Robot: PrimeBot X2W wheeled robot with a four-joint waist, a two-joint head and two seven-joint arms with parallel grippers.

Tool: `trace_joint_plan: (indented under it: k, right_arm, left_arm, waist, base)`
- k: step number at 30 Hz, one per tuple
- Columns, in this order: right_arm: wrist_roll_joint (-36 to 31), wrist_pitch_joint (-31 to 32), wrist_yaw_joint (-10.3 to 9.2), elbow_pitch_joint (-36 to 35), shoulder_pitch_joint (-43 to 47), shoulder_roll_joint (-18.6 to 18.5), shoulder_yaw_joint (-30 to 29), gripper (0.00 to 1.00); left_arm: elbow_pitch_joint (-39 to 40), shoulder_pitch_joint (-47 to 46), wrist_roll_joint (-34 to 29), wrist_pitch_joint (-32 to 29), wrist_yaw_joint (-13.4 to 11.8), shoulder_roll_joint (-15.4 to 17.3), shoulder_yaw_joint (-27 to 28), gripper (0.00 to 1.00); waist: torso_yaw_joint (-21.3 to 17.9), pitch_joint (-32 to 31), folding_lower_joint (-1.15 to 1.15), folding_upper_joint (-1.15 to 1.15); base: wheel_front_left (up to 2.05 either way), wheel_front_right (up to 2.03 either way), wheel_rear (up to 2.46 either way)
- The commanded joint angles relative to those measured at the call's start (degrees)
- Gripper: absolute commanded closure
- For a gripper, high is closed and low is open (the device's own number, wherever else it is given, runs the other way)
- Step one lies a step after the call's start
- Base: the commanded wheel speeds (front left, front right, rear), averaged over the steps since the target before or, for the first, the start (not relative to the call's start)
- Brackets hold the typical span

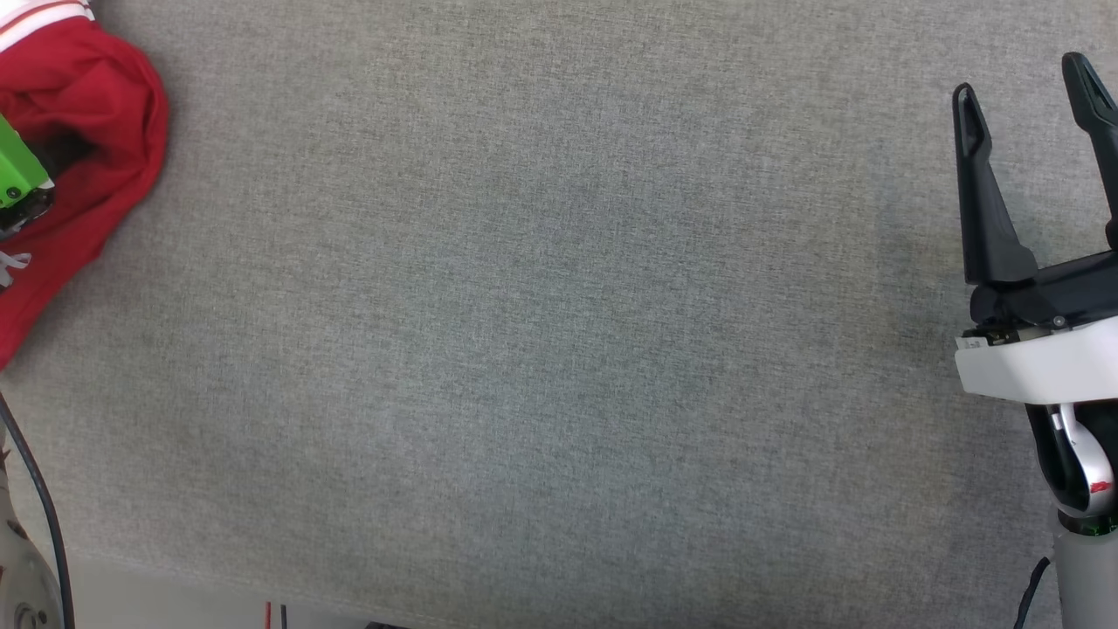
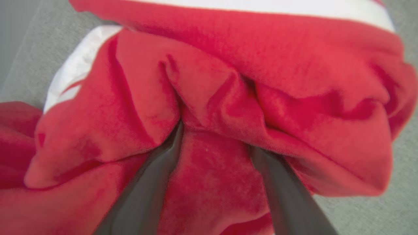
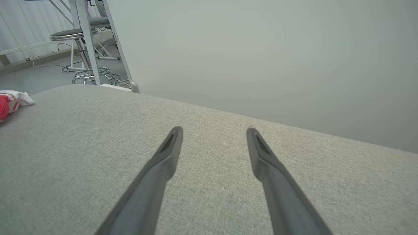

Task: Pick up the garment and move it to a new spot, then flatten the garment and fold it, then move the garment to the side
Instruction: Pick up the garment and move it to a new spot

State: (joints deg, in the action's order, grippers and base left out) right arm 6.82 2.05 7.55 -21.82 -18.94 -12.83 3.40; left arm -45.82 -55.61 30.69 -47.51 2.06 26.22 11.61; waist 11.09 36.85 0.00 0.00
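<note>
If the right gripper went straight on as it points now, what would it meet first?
The way looks free: the right gripper points over the gray table toward a pale wall; depth is unclear.

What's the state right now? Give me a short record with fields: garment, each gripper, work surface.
garment: red with white trim, crumpled in a heap at the surface's left edge; not flattened or folded
left gripper: open, fingers spread, tips pushed into the garment's folds, red fabric between them
right gripper: open, holding nothing, over bare surface on the right, well apart from the garment
surface: grey woven fabric
background: stool on the floor beyond the surface
</note>
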Motion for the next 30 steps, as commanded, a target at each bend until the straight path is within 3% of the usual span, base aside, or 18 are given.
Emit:
trace_joint_plan:
  k: [1,8,19,30]
  right_arm:
    - [0.0,0.1,-0.06,-0.5,-0.8,0.0,-0.2,0.00]
    - [0.1,-0.2,-0.06,0.1,-0.6,0.4,-0.2,0.00]
    - [0.3,-2.4,-0.06,4.1,1.5,2.9,-0.6,0.00]
    - [0.1,-4.5,-0.06,8.6,6.3,6.1,-2.4,0.00]
  left_arm:
    - [-2.3,2.2,0.4,-1.1,-0.6,-2.1,-0.4,1.00]
    - [-1.0,1.6,-0.2,1.6,-0.5,-1.7,-1.0,1.00]
    - [2.2,0.1,-3.5,15.2,1.7,0.2,-3.0,1.00]
    - [6.5,4.6,-5.0,28.8,3.1,-2.7,-5.0,1.00]
  waist:
    - [0.0,-0.1,0.00,0.00]
    - [0.1,-1.7,0.00,0.00]
    - [0.2,-9.7,0.00,0.00]
    - [-0.4,-20.2,0.00,0.00]
  base:
    - [0.00,0.00,0.00]
    - [0.00,0.00,0.00]
    - [0.00,0.00,0.00]
    - [0.00,0.00,0.00]
